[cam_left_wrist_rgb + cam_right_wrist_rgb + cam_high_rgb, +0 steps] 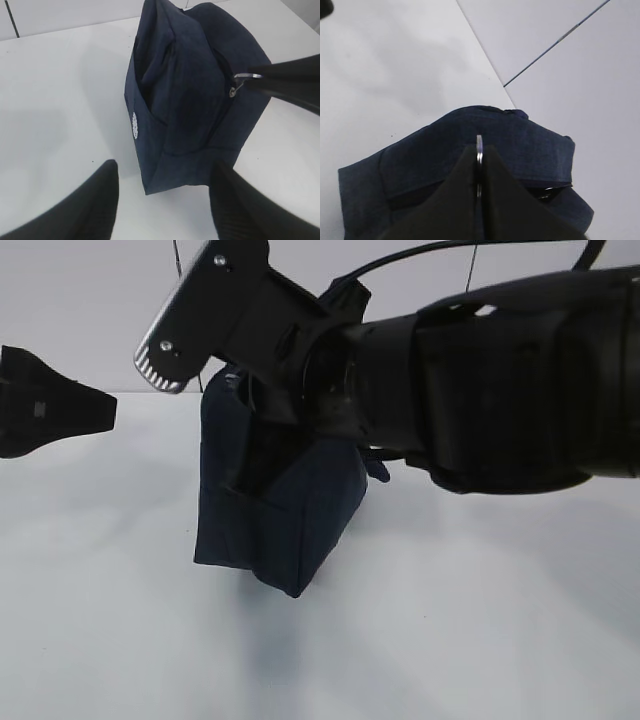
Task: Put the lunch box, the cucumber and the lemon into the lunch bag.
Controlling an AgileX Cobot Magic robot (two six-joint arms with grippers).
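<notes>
The navy lunch bag (285,520) hangs just above the white table, a little tilted, with its top fabric pulled up. My right gripper (479,147) is shut on the metal ring pull (479,142) of its zipper, and the ring (246,76) also shows at that gripper's tip in the left wrist view. My left gripper (165,166) hangs open just in front of the bag's near corner (155,187), touching nothing. In the exterior view the left gripper (100,410) is at the far left, apart from the bag. The lunch box, the cucumber and the lemon are out of view.
The bulky right arm (480,380) fills the upper right of the exterior view and hides the bag's top. Bare white table (480,620) surrounds the bag. The table's far edge (485,65) meets a pale wall behind.
</notes>
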